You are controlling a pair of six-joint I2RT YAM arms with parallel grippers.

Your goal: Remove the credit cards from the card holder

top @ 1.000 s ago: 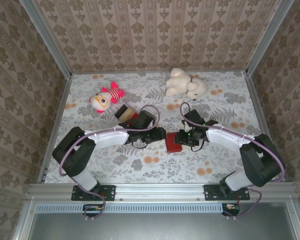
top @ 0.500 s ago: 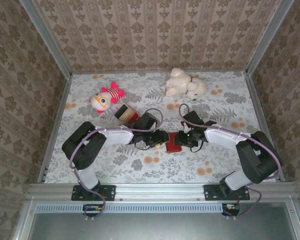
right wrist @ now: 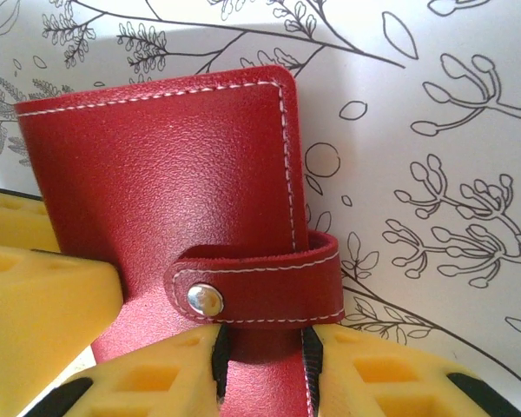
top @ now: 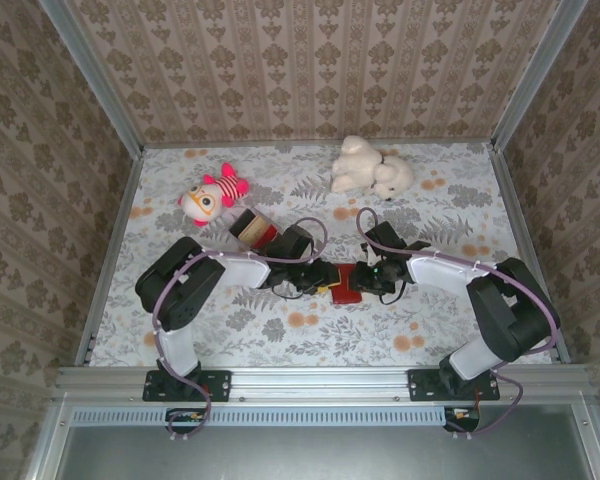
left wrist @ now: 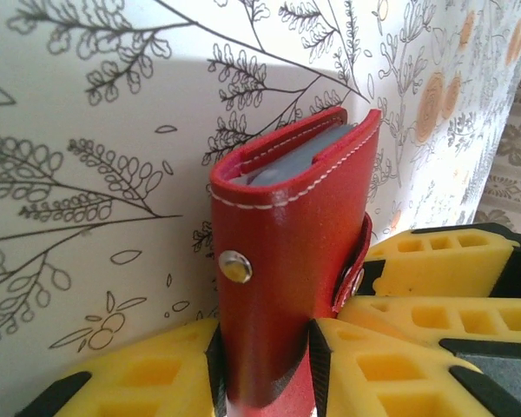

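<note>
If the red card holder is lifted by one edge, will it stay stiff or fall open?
The red card holder probably stays fairly stiff: its stitched cover looks thick, with grey pockets packed inside. It likely will not flop open, since the snap strap looks fastened. Its grained surface should grip, not slip.

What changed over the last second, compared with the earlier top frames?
The left arm swung in toward the centre and the left gripper closed on the red card holder from its left side. The right gripper tightened on the strap side. The holder sits in about the same spot, strap still snapped shut. Pink plush toy, white plush toy and box unmoved.
</note>
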